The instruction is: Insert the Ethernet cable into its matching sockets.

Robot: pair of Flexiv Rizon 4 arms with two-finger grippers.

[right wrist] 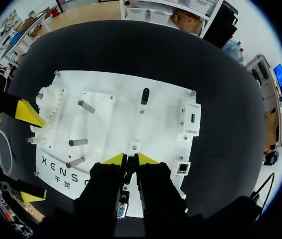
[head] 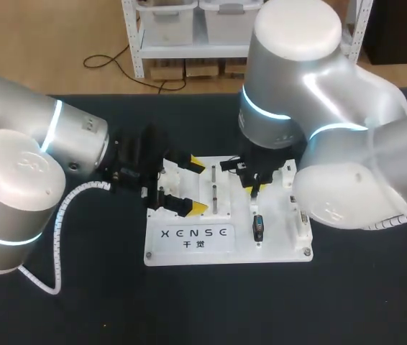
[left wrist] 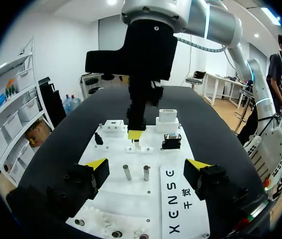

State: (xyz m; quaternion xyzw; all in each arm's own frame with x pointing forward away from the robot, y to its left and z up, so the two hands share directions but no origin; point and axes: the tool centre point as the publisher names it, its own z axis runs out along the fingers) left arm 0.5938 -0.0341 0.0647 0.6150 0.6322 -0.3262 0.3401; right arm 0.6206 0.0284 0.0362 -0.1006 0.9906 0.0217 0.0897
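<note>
In the middle of the head view a white board (head: pixel 279 246) lies on the black table (head: pixel 81 309), with both arms over it. The right gripper (right wrist: pixel 129 160), on the arm from the frame's right, points down at the board's centre-right part. Its yellow tips are pressed almost together, pinching a slim dark plug (right wrist: pixel 129 168) that fills the narrow gap between them. Whether a cable runs on from that plug cannot be told. Just ahead of the tips sits a small white square mount (right wrist: pixel 134 147). Off to the side of the fingers, near the board's edge, is a small white socket block (right wrist: pixel 183 168), apart from the plug. Farther along that edge stands a taller white block with a blue port (right wrist: pixel 191 118). The left gripper (head: pixel 193 185), on the arm from the frame's left, hangs over the board's left part. Its fingers are spread wide above two upright metal pegs (left wrist: pixel 127 172), touching neither.
</note>
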